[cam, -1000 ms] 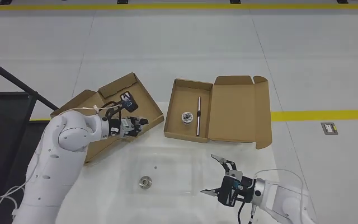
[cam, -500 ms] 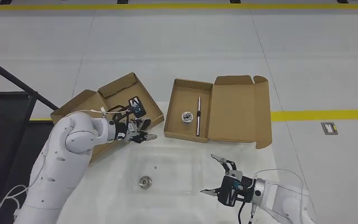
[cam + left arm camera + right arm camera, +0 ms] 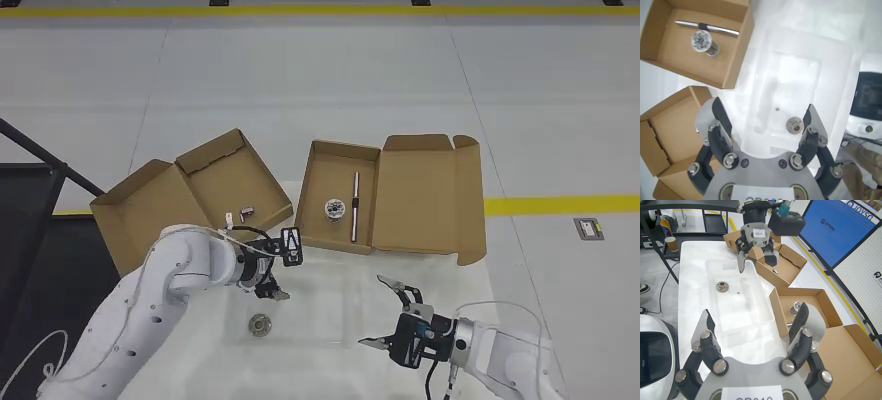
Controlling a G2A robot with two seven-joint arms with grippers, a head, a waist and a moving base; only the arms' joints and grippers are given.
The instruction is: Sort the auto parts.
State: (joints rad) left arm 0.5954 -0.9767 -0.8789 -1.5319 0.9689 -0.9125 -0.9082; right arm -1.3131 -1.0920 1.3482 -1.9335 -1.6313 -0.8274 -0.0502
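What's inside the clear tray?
A flanged metal hub and a small dark speck. Most of the floor of the tray shows in the right wrist view; the left gripper hides a little of the far end.

The white table [image 3: 691, 256] stands on a pale grey floor crossed by a yellow line [image 3: 560, 206], with a small metal floor plate [image 3: 589, 229] near that line. Off one end of the table, a paper cup [image 3: 670, 244] sits on a black shelf [image 3: 666, 253], with an orange drink bottle [image 3: 665, 228] just behind it. A blue display panel [image 3: 838, 228] stands beyond the table's long side.
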